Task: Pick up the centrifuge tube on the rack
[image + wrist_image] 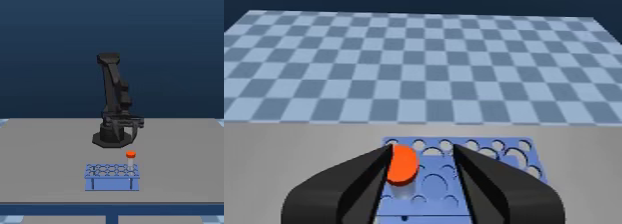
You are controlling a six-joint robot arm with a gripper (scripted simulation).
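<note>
Approaching: gripper (425,165) above the rack (517,150), fingers apart, holding nothing.
Tube: centrifuge tube (402,164) upright in a rack corner hole, orange-red cap up.
Relation: cap sits below the 2 fingers, touching neither; long axis vertical.

The rack (111,176) is light blue with a grid of dark round holes, and the tube (131,159) is whitish with an orange-red cap (402,163). The arm (114,102) and its gripper (425,165) are black, standing on a plain grey table (45,160). In the wrist view the floor (419,65) is a checkerboard of 2 blues, lighter and darker; the exterior view's backdrop is dark navy.
</note>
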